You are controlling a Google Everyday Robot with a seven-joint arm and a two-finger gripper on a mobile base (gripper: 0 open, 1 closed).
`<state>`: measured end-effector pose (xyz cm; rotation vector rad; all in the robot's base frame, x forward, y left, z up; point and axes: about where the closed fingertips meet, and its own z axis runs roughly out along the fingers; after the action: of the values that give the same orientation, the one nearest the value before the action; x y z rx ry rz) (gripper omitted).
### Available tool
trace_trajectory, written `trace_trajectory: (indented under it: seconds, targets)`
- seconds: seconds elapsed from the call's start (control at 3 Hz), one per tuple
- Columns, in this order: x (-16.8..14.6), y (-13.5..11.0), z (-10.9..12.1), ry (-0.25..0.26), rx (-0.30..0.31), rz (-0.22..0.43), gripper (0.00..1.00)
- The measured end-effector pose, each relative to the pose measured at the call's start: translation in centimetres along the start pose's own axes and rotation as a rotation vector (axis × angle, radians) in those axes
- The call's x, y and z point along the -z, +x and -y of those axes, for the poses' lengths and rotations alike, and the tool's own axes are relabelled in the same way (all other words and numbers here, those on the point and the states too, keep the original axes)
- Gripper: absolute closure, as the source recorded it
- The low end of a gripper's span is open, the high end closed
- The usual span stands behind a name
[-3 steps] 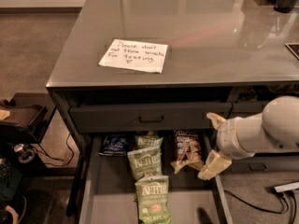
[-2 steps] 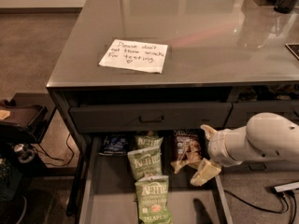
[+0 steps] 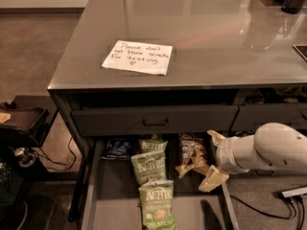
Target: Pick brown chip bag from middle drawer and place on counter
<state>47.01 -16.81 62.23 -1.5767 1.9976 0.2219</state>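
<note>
The brown chip bag [image 3: 191, 153] lies at the back right of the open middle drawer [image 3: 117, 213], its lower corner close to my gripper's fingers. My gripper [image 3: 214, 159] comes in from the right on a white arm, just over the drawer's right wall and right of the bag. Its two tan fingers are spread apart, one at the top [image 3: 215, 137] and one lower [image 3: 213, 179], with nothing between them. The grey counter [image 3: 216, 37] spreads above the drawers.
Three green Kettle bags [image 3: 149, 166] lie in a column down the drawer's middle, and a dark blue bag [image 3: 118, 148] at its back left. A closed drawer front with a bar handle [image 3: 155, 122] sits above. A white handwritten note [image 3: 137, 57] lies on the counter.
My gripper and arm have moved down, still just beside the brown chip bag. The bags have not moved.
</note>
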Motion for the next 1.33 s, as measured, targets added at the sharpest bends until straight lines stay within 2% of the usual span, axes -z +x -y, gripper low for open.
trace_trajectory:
  seconds: [0.33, 0.67, 1.0, 1.33]
  targets:
    - [-2.7, 3.0, 1.3, 0.056, 0.044, 0.051, 0.00]
    - [-6.0, 5.4, 2.3, 0.076, 0.071, 0.107, 0.00]
    - [-9.4, 7.0, 2.8, 0.062, 0.075, 0.152, 0.00]
    - [-13.0, 8.3, 2.3, 0.011, 0.084, 0.124, 0.00]
